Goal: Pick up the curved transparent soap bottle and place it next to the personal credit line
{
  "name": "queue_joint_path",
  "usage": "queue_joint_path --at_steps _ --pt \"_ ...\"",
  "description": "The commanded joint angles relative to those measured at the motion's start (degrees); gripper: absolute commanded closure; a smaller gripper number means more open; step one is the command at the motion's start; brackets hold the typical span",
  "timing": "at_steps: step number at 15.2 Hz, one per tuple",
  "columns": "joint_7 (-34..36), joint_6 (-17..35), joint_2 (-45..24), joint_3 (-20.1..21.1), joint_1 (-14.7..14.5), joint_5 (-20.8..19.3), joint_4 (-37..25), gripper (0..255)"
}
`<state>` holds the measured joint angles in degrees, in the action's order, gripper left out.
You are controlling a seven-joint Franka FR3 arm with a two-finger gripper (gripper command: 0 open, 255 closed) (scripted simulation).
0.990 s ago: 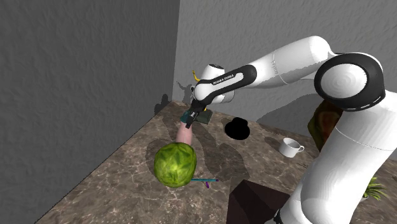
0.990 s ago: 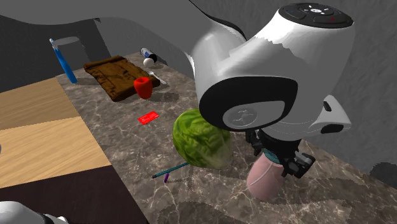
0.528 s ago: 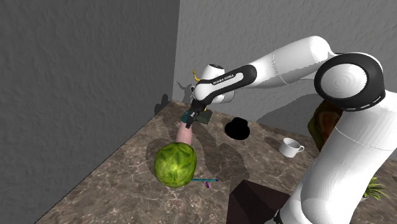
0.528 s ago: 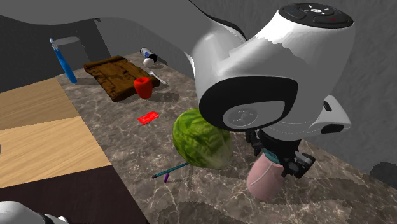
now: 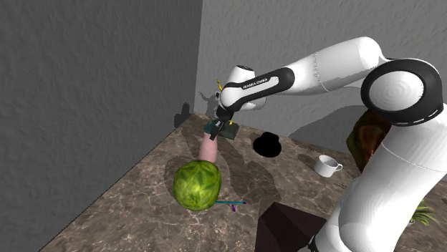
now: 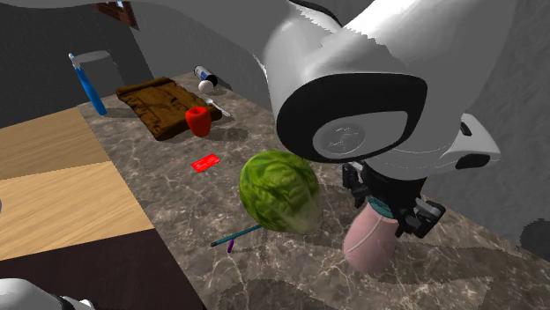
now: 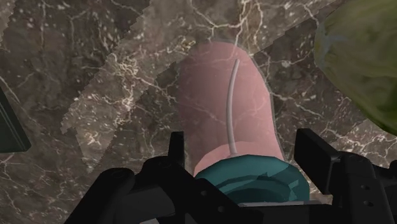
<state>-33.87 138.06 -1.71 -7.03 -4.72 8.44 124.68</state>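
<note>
1. Soap bottle: pink, see-through, teal cap. It stands upright at the far part of the brown marble counter, right under the gripper. Can't tell if the base touches the counter.
2. Gripper: points down, fingers closed in on the cap from both sides, gripping the bottle at its top.
3. Vs 0.5 s ago: forearm + wrist sit higher in shoulder view, and the wrist housing has shifted toward the second exterior view's right. Bottle barely shifted w/ it. Everything else is in the same spots.
4. Green lettuce: just beside the bottle, on the side toward the red card; narrow gap btw them.
5. Red card: flat on the counter, well apart from the bottle, beyond the lettuce. Bare counter all round it.
6. Teal/purple pen: near the lettuce's base.
7. Edges: the counter edge meets a light wood surface at the second exterior view's left, and the card is nearer that edge than the bottle is. Grey wall runs along the counter's side near the bottle.
8. Red cup + brown tray lie past the card. Black hat and white cup are at the shoulder view's right of the gripper.
</note>
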Motion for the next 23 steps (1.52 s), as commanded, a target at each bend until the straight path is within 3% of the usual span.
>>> queue_joint_path --at_steps 1,23 --pt "0.4 -1.6 0.8 0.0 0.0 -0.4 -0.9 255" --pt "3.1 -18.0 5.9 0.0 0.1 -2.7 -12.3 255"
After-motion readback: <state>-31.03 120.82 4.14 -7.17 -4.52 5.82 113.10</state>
